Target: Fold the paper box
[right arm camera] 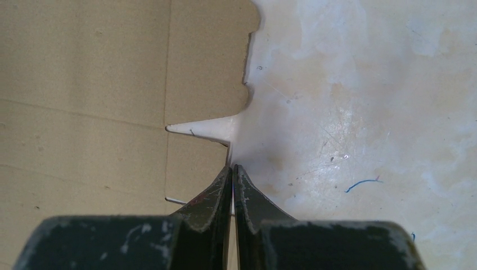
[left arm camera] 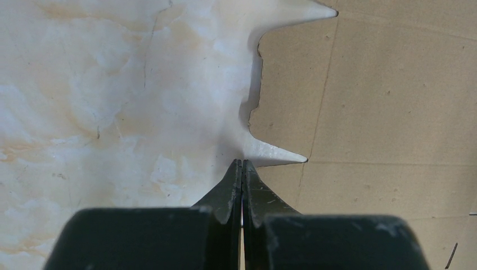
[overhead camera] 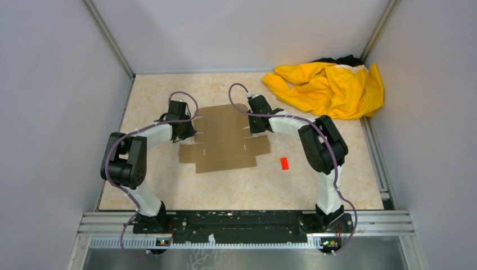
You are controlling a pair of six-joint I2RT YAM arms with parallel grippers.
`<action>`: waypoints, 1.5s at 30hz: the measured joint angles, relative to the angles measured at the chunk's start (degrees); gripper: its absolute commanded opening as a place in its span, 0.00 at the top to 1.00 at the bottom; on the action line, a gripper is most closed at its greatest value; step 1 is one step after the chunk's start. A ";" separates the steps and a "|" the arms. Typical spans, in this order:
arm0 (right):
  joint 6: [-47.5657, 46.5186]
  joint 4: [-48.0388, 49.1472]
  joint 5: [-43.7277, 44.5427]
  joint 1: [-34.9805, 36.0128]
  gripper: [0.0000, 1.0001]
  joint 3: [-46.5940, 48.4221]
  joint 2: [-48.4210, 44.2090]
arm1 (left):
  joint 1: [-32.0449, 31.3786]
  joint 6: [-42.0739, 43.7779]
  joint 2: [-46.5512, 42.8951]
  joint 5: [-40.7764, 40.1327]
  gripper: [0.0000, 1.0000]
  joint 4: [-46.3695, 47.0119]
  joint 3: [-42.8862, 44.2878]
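Lying flat at the middle of the pale marbled table [overhead camera: 236, 188], the plain brown die-cut cardboard sheet, the paper box [overhead camera: 225, 140], shows no panel raised; folding has not begun.

The left gripper [left arm camera: 242, 169] has its fingers pressed together, tips at the sheet's left edge just below a side tab. The right gripper [right arm camera: 232, 171] mirrors this at the right edge, also pressed together. Neither wrist view shows cardboard pinched between the fingers.

Probable faults from here:
- Sheet slides instead of lifting: closed tips pushing sideways on a thin edge (smooth table, light card) would shift the whole blank.
- Sheet rotates if one arm pushes harder than the other.
- Tab crumples or folds off its scored line if a tip rides over the edge.
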 measured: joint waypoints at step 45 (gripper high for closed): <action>2.38 2.51 -10.93 0.55 0.95 -2.34 -3.23 | -0.79 -1.97 -2.47 7.87 1.00 -5.38 0.00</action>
